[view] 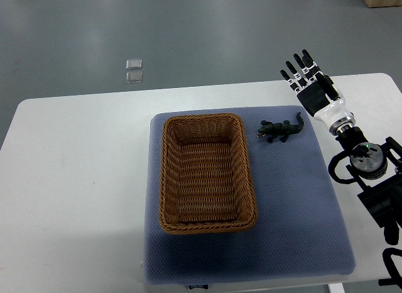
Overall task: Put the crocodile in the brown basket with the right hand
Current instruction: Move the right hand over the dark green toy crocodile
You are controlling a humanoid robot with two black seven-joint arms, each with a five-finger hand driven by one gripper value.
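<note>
Step in hand: the reach, with no grasp made yet. Your right hand (316, 92) is over the far right part of the counter (75, 180). The fingers (300, 63) are apart and straight, holding nothing and pointing away from you. The left arm doesn't show.

The crocodile (281, 129) lies flat on the blue mat (295, 205), left of the fingers and closer to you than the fingertips. It is near them but not touching. Its tail points toward the heel of the hand and its head points away from the fingers, toward the basket.

The brown basket (204, 119) sits on the same mat, further left of the fingers than the crocodile. Its right wall is just beside the toy's head, with a gap between them. The basket is empty; only bare weave shows inside.

My read of the next move: pull the fingers toward you and left until they're over the toy's body, then drop low and close around the middle. The toy is small and sits low, so the fingers likely need to reach right down to the mat. Then lift, carry it left over the rim and let go inside.
</note>
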